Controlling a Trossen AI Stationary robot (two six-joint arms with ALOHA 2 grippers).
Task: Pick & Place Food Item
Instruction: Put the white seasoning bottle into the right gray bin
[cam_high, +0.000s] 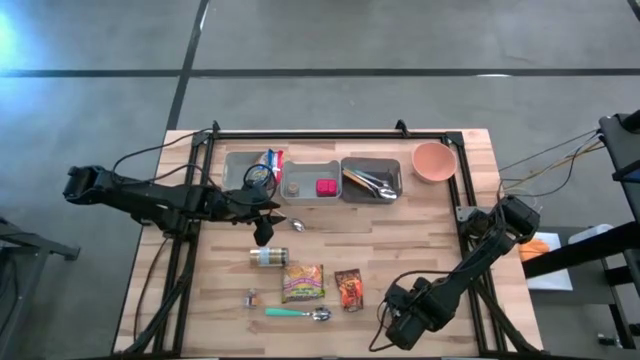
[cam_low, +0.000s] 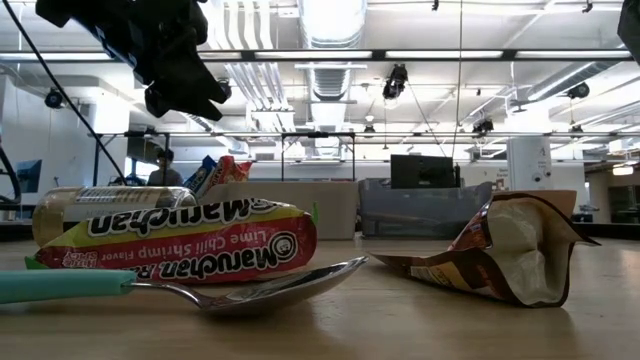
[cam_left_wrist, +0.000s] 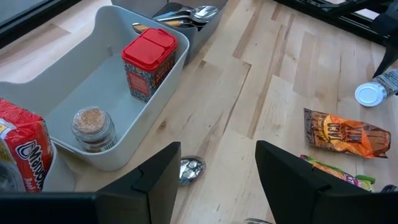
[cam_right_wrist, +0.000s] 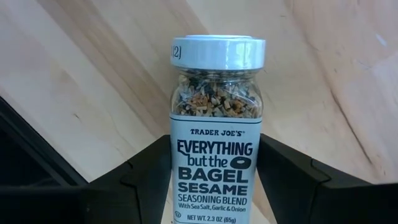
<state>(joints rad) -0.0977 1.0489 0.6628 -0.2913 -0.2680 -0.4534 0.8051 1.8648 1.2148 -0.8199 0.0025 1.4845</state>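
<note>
A glass jar of bagel seasoning (cam_right_wrist: 216, 118) with a white cap lies between the fingers of my right gripper (cam_right_wrist: 214, 186), which is shut on it and points down near the table's front right (cam_high: 405, 322). In the high view the gripper hides the jar. My left gripper (cam_left_wrist: 217, 186) hangs open and holds nothing, above a small metal spoon (cam_left_wrist: 189, 169) in front of the white bin (cam_left_wrist: 93, 74); the high view shows it left of centre (cam_high: 263, 230). A ramen packet (cam_high: 302, 282), an orange snack packet (cam_high: 348, 290) and a lying jar (cam_high: 268, 257) rest flat on the table. My right gripper pinches the seasoning jar's labelled lower body (cam_right_wrist: 186, 186) between its two fingers, one on each side. The fingers come from above, pointing down, and lie across the jar. The jar lies level, label toward the camera; whether it rests on the wood cannot be told.
Three bins (cam_high: 310, 180) and a pink bowl (cam_high: 434, 160) line the far edge; the white bin holds a red-capped tin (cam_left_wrist: 148, 62) and a small spice jar (cam_left_wrist: 93, 127). A teal-handled spoon (cam_high: 295, 313) lies near the front edge. Black rails (cam_high: 190, 230) frame the table.
</note>
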